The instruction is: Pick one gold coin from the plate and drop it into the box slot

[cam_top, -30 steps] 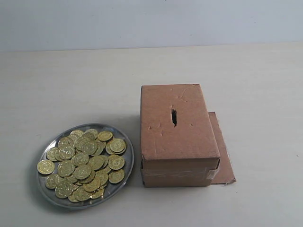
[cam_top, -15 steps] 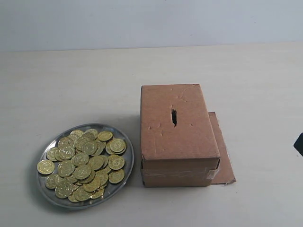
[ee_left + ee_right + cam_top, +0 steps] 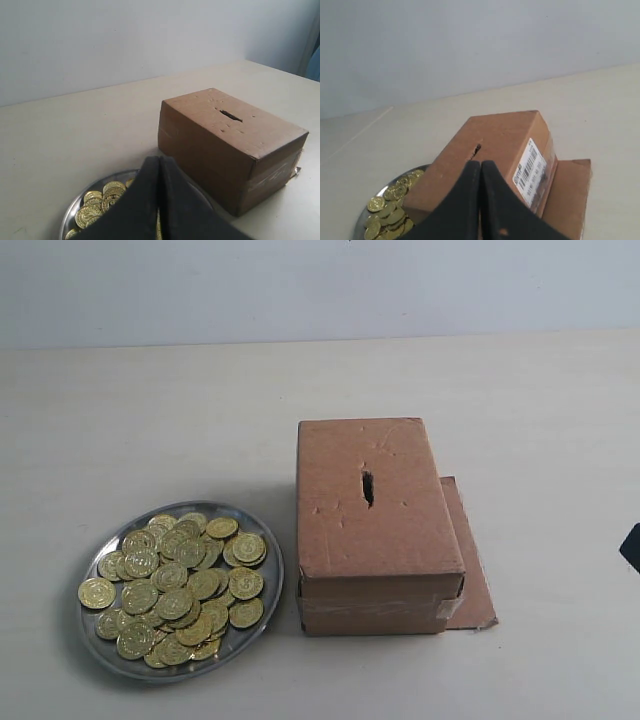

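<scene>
**Both tools closed and empty; coins lie in the plate**

Our left tool (image 3: 159, 161) has its fingers pressed flat together with nothing between them. Our right tool (image 3: 481, 164) is the same, closed and empty. Neither touches the plate or the box.

In the exterior view the gold coins (image 3: 175, 590) lie heaped in the plate (image 3: 276, 575). One coin (image 3: 96, 592) laps over the rim at the plate's 9 o'clock.

The box (image 3: 375, 540) stands just beside the plate at its 3 o'clock. The box slot (image 3: 367, 487) is in the middle of its top, running 12 to 6. A cardboard flap (image 3: 472, 570) lies flat on the surface (image 3: 150, 420) at the box's 3 o'clock.
</scene>
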Controlling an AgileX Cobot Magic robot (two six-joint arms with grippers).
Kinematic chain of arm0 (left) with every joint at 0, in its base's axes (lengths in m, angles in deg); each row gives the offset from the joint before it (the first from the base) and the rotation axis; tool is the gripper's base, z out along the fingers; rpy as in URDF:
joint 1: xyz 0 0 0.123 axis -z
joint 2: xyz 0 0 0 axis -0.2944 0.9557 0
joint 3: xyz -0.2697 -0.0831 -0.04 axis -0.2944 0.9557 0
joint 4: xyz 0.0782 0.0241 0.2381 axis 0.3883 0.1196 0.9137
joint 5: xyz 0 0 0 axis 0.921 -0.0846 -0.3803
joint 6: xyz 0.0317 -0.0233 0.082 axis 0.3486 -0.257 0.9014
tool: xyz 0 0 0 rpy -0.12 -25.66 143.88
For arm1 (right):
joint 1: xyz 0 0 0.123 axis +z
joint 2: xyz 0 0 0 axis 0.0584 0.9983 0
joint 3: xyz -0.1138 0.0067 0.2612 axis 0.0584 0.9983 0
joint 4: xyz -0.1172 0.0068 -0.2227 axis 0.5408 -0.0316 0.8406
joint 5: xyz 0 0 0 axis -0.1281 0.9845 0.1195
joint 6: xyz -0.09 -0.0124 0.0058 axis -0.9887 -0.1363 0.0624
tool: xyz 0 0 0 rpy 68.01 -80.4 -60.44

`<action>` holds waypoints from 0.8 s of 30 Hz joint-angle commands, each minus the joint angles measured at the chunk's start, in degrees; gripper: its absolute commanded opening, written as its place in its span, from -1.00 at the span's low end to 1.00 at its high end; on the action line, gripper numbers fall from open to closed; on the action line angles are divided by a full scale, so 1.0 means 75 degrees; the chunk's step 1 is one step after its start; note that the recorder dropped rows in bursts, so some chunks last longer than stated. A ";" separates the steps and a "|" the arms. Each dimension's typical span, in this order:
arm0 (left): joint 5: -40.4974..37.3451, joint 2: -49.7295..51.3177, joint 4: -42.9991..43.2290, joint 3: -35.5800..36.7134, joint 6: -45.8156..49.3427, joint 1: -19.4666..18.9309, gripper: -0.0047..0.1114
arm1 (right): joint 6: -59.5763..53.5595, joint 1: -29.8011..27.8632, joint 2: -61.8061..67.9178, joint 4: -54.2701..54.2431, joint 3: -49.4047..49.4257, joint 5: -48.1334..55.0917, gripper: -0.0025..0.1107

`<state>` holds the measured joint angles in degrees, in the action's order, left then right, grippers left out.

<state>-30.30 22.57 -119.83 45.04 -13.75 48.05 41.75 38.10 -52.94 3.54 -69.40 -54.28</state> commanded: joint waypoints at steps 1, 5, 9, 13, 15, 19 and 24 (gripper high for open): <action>-0.0050 -0.0031 0.0051 0.0019 0.0024 -0.0021 -0.92 | -0.0387 -0.0017 -0.0052 0.0068 0.0031 -0.0305 -0.96; -0.0050 -0.0031 0.0051 0.0019 0.0024 -0.0021 -0.92 | -0.0546 -0.0017 -0.0052 0.0068 0.0031 -0.0031 -0.96; -0.0050 -0.0031 0.0051 0.0019 0.0024 -0.0021 -0.92 | -0.0546 -0.0017 -0.0052 0.0068 0.0031 -0.0031 -0.96; -0.0050 -0.0031 0.0051 0.0019 0.0024 -0.0021 -0.92 | -0.0546 -0.0017 -0.0052 0.0068 0.0031 -0.0031 -0.96; -0.0050 -0.0031 0.0051 0.0019 0.0024 -0.0021 -0.92 | -0.0596 -0.0017 -0.0052 0.0137 0.0031 -0.0017 -0.96; -0.0050 -0.0031 0.0051 0.0019 0.0024 -0.0021 -0.92 | -0.1210 -0.0017 -0.0052 0.0685 0.0031 0.0019 -0.96; -0.0050 -0.0031 0.0051 0.0019 0.0024 -0.0021 -0.92 | -0.1333 -0.1132 -0.0226 0.0690 0.0031 0.0366 -0.96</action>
<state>-30.75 22.57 -119.83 45.04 -13.72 48.05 32.75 34.12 -53.77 7.97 -69.40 -53.06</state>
